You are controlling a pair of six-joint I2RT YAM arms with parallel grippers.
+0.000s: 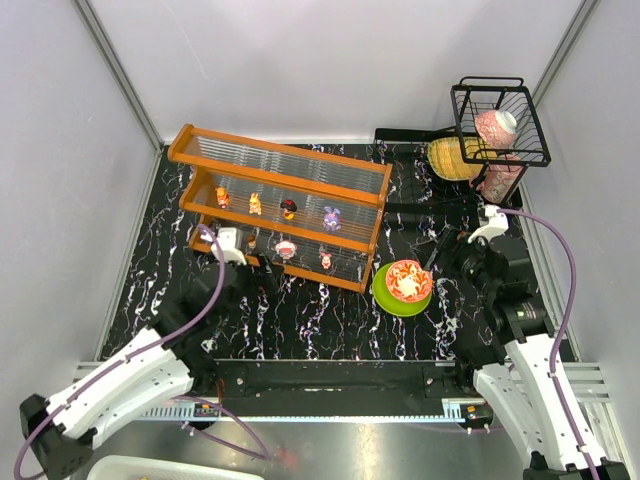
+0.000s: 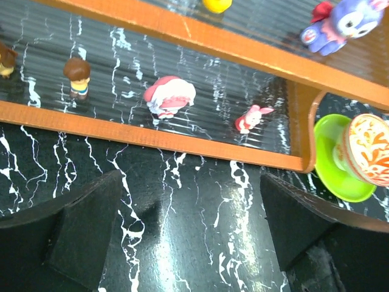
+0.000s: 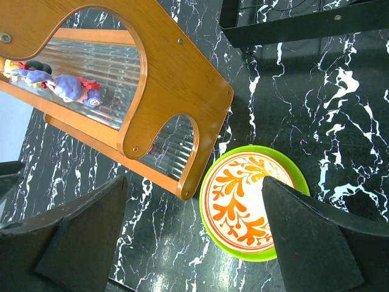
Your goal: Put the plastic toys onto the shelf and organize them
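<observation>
My left claw is spread wide and holds nothing, poised over the black marble table at 6 o'clock of the shelf. On the shelf's lowest tier a brown-haired toy, a pink-and-white toy and a small pink toy stand in a row. Four more plastic toys line the tier above, the purple toy at the 3 o'clock end. My right claw is just as wide and empty, above the green plate and its patterned bowl, at 4 o'clock of the shelf's right end.
</observation>
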